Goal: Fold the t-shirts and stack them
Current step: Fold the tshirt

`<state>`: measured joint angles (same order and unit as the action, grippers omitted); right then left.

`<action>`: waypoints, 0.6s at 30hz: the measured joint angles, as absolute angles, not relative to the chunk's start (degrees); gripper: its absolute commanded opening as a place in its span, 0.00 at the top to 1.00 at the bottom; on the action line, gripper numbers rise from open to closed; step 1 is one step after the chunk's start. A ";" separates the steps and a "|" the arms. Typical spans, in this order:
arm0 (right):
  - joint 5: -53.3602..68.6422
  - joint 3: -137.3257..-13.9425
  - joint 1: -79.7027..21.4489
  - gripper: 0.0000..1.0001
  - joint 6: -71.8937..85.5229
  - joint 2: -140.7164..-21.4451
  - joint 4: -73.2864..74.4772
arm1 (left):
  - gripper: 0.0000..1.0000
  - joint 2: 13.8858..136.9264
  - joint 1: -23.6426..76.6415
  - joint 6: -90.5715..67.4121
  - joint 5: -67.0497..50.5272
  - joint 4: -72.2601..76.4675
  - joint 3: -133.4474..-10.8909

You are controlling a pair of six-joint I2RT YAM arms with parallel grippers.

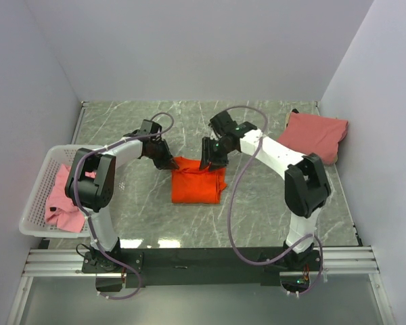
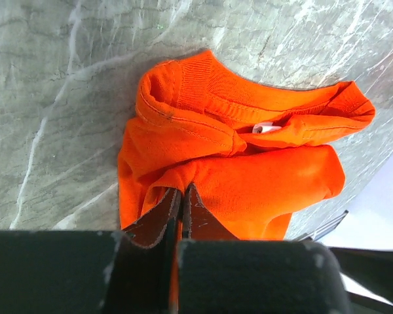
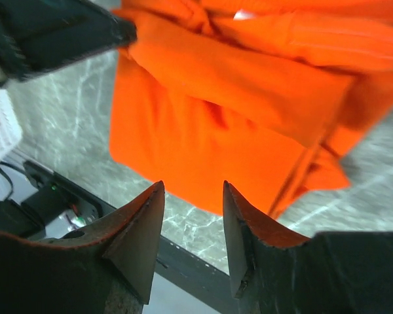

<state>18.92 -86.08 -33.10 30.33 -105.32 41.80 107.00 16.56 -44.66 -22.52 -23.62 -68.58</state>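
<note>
Our left pincer (image 2: 182, 191) pinches the orange shirt (image 2: 249, 176), limp and light we judge, at its edge; right pincer (image 3: 193, 190) hangs open.

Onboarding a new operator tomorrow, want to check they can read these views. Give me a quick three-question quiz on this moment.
1. True or false: the right gripper is shut on the orange t-shirt.
2. Where is the lighter pink t-shirt? A) in the white basket B) on top of the orange t-shirt C) in the right gripper
3. Which gripper pinches the orange t-shirt?

Key:
1. False: it is open and holds nothing.
2. A
3. The left gripper, shut on a fold of the cloth.
</note>
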 measured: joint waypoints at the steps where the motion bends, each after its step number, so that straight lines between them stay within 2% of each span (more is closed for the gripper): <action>1: 19.35 -86.15 -33.58 0.53 30.33 -106.32 41.67 | 0.96 107.00 16.56 -44.66 -22.52 -23.66 -68.62; 5: 20.36 -87.92 -34.15 0.54 30.35 -110.87 42.15 | 0.93 107.02 16.53 -44.66 -22.55 -24.03 -68.77; 8: 20.12 -90.67 -34.11 0.54 30.35 -114.48 42.54 | 0.86 107.02 16.51 -44.66 -22.55 -24.51 -68.93; 11: 19.73 -91.64 -34.11 0.54 30.39 -116.49 42.74 | 0.66 107.02 16.51 -44.64 -22.41 -24.84 -69.41; 12: 19.62 -91.79 -34.09 0.54 30.44 -116.97 42.78 | 0.51 107.02 16.51 -44.64 -22.31 -24.80 -69.65; 14: 19.27 -92.31 -34.09 0.55 30.59 -117.91 42.94 | 0.36 107.02 16.49 -44.56 -21.98 -24.93 -70.11; 15: 19.03 -92.77 -34.06 0.55 30.65 -118.50 42.98 | 0.23 106.98 16.47 -44.58 -21.76 -24.93 -70.30; 17: 18.63 -93.58 -33.95 0.55 30.89 -119.39 42.96 | 0.13 106.61 16.43 -44.38 -21.41 -25.23 -70.65; 18: 18.39 -93.82 -33.91 0.55 31.16 -119.63 42.94 | 0.12 106.10 16.40 -44.29 -21.08 -25.58 -70.83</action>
<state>18.39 -93.82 -33.91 31.16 -119.63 42.94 106.10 16.40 -44.29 -21.08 -25.58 -70.83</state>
